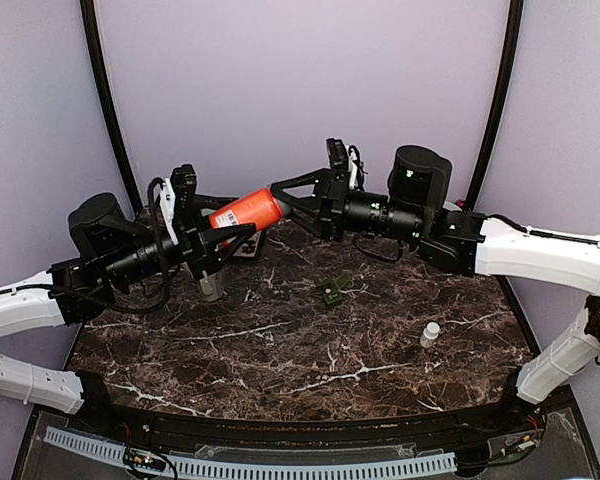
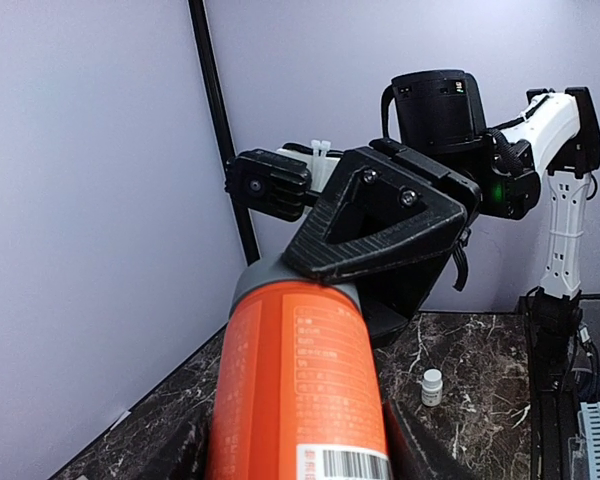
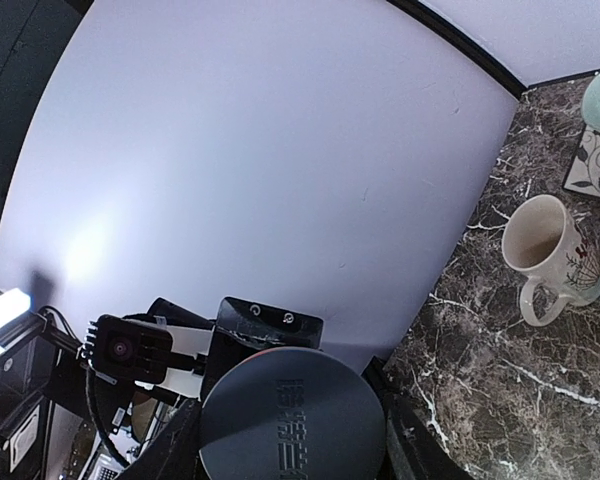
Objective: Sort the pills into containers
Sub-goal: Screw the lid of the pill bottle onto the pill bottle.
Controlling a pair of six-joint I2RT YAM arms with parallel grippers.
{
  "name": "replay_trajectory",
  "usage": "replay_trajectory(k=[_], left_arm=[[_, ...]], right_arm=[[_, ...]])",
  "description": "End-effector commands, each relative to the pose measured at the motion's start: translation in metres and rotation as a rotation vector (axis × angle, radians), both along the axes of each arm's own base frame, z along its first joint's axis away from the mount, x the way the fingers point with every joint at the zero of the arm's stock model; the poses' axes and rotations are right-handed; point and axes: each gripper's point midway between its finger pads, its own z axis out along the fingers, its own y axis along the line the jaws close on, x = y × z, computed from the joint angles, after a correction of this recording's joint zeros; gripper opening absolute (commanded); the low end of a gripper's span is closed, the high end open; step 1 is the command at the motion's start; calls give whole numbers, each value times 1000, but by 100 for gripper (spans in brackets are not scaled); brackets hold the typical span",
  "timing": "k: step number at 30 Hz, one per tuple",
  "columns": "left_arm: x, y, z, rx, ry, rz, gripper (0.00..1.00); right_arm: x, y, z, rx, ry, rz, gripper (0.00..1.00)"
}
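An orange pill bottle (image 1: 248, 210) with a grey cap (image 3: 292, 420) is held tilted in the air above the back left of the table, between both arms. My left gripper (image 1: 223, 238) is shut on the bottle's orange body (image 2: 300, 380); its dark fingers flank the body at the bottom of the left wrist view. My right gripper (image 1: 288, 197) is shut on the cap end, its fingers (image 3: 412, 445) on either side of the cap. It also shows in the left wrist view (image 2: 380, 215), over the cap. No loose pills show.
A cream mug (image 1: 211, 287) stands on the dark marble table (image 1: 280, 360) below the bottle; it also shows in the right wrist view (image 3: 545, 255). A small white bottle (image 1: 431, 333) stands at the right. A small dark green object (image 1: 330, 291) lies mid-table. A patterned tile (image 3: 592, 165) lies behind the mug.
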Motion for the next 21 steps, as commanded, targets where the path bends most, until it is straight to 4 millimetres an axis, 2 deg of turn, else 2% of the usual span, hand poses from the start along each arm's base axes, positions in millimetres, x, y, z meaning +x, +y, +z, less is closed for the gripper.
replay_trajectory(k=[1, 4, 7, 12, 21], left_arm=[[-31, -10, 25, -48, -143, -118, 0], [-29, -10, 23, -44, -112, -115, 0], [-29, -11, 22, -40, -95, -119, 0], [-29, -16, 17, -28, -81, -134, 0], [-40, -30, 20, 16, -58, -244, 0]], right_arm=[[-4, 11, -27, -74, 56, 15, 2], [-1, 4, -18, -87, -2, -24, 19], [0, -4, -8, -89, -53, -54, 26], [-2, -5, -3, -118, -93, -52, 31], [-13, 12, -16, -200, -105, 29, 37]])
